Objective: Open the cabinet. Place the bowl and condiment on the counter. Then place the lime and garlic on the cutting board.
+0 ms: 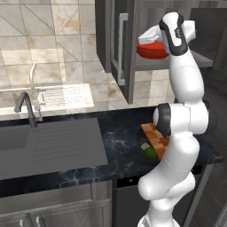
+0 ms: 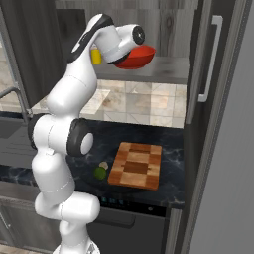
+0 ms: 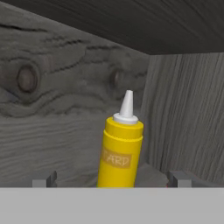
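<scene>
Wide-open pincer (image 3: 113,181) frames the upright condiment (image 3: 120,146) at twelve o'clock — inside the cabinet (image 3: 65,87), bowl (image 2: 136,57) alongside.

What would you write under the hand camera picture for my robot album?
Open gripper faces the upright yellow condiment inside the grey cabinet.

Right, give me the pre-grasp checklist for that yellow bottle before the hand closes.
1. Cabinet door open: ok.
2. Hand open: ok.
3. Condiment upright, between the fingertips: ok.
4. Hand far enough in to grip the body: cannot tell.
5. Bowl clear of the hand's path: cannot tell; it sits close beside the wrist.
6. Counter has free room beside the cutting board: ok.
</scene>
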